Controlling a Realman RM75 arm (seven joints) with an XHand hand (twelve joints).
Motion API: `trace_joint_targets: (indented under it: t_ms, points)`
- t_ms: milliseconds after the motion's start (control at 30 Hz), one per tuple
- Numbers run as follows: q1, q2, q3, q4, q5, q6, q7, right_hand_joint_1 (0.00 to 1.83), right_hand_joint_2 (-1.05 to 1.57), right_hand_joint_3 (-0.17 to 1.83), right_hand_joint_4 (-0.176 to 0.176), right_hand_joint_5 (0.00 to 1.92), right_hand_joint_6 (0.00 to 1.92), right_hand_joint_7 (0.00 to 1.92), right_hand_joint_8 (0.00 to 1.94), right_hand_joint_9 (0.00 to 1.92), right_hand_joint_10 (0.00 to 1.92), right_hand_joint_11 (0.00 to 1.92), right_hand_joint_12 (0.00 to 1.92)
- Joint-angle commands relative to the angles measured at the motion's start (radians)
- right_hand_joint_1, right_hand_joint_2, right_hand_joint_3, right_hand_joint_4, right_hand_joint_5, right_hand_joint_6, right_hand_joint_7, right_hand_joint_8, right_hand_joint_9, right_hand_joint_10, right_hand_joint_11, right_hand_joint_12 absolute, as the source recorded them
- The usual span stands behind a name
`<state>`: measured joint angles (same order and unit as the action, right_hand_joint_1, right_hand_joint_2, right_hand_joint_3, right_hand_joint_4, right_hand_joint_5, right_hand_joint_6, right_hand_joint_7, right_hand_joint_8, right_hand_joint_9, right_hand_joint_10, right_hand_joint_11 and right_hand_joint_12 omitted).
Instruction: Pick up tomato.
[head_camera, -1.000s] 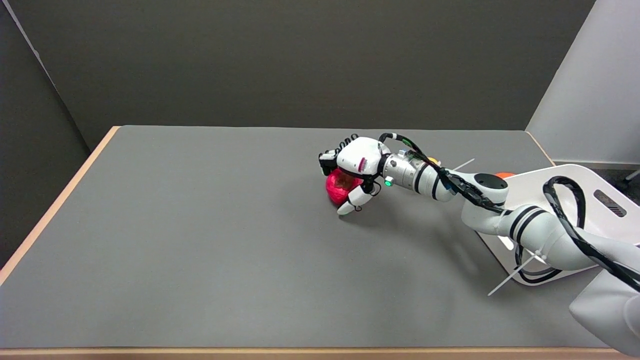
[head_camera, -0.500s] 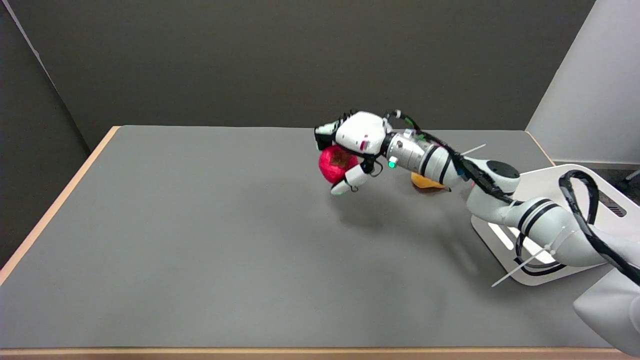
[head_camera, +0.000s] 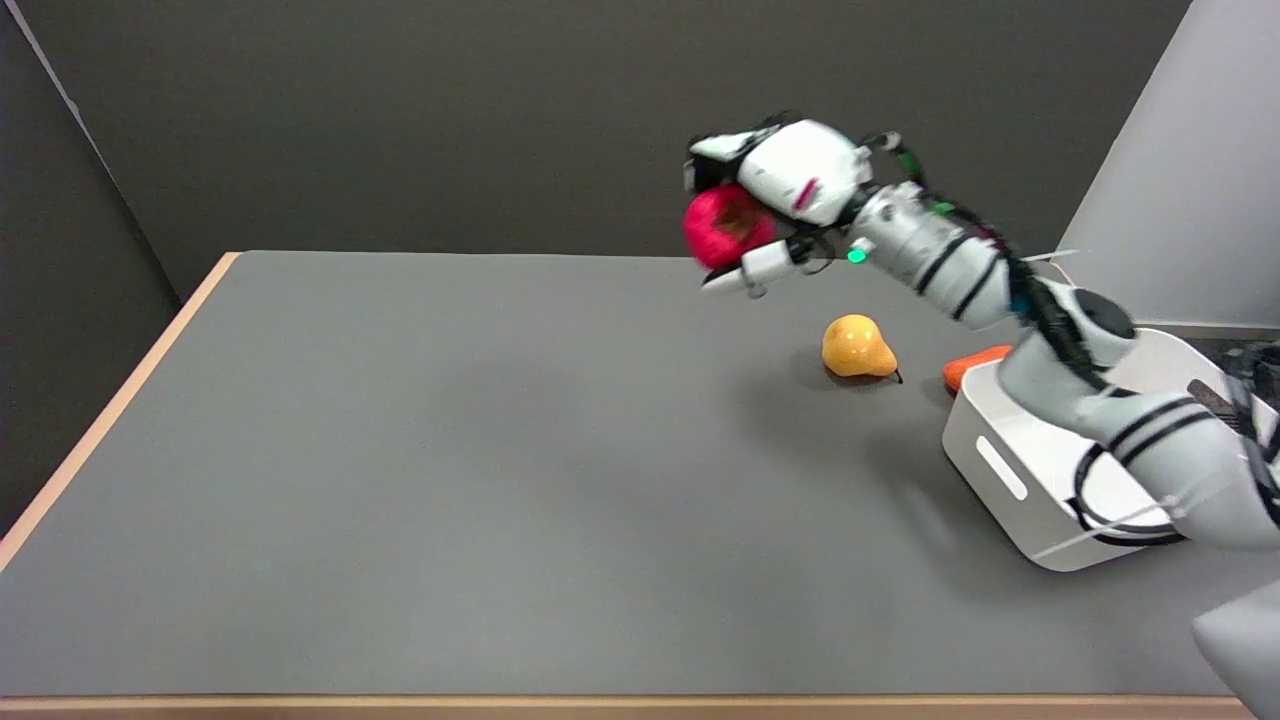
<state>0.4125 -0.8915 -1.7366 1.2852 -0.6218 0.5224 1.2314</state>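
The red tomato (head_camera: 722, 226) hangs well above the grey table (head_camera: 450, 450), near its far edge. My right hand (head_camera: 775, 190) grips it from above and behind, with fingers wrapped over its top and the thumb under its lower side. The white arm stretches back from the hand toward the lower right. The picture is slightly blurred around the hand.
A yellow pear (head_camera: 857, 347) lies on the table right of centre. An orange carrot-like piece (head_camera: 975, 364) lies beside a white bin (head_camera: 1040, 470) at the right edge; the arm passes over the bin. A white panel (head_camera: 1190, 170) stands at the far right.
My right hand has lifted the tomato off the table and carried it up and slightly right. The pear, hidden behind the arm before, is now in full sight.
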Motion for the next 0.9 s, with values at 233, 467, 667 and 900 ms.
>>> trace_joint_targets:
  t_ms: [233, 467, 667, 900]
  points:
    - [-0.579, 0.043, 0.709, 0.320, 0.010, -0.254, -0.003, 1.34, 1.07, 0.33, -0.176, 0.62, 1.65, 0.87, 1.20, 0.73, 1.43, 0.75, 1.65]
    - [-0.738, -0.040, 0.937, 0.327, 0.255, -0.134, -0.003, 1.34, 1.10, 0.25, -0.176, 0.62, 1.64, 0.86, 1.21, 0.73, 1.42, 0.76, 1.59]
    - [-0.844, -0.120, 1.076, 0.294, 0.491, 0.054, -0.003, 1.34, 1.08, 0.30, -0.170, 0.62, 1.63, 0.85, 1.23, 0.76, 1.40, 0.78, 1.58]
    - [-0.964, -0.211, 1.121, 0.168, 0.814, 0.301, -0.003, 1.48, 1.02, 0.31, 0.176, 0.60, 1.42, 0.80, 1.39, 0.78, 1.39, 0.73, 1.64]
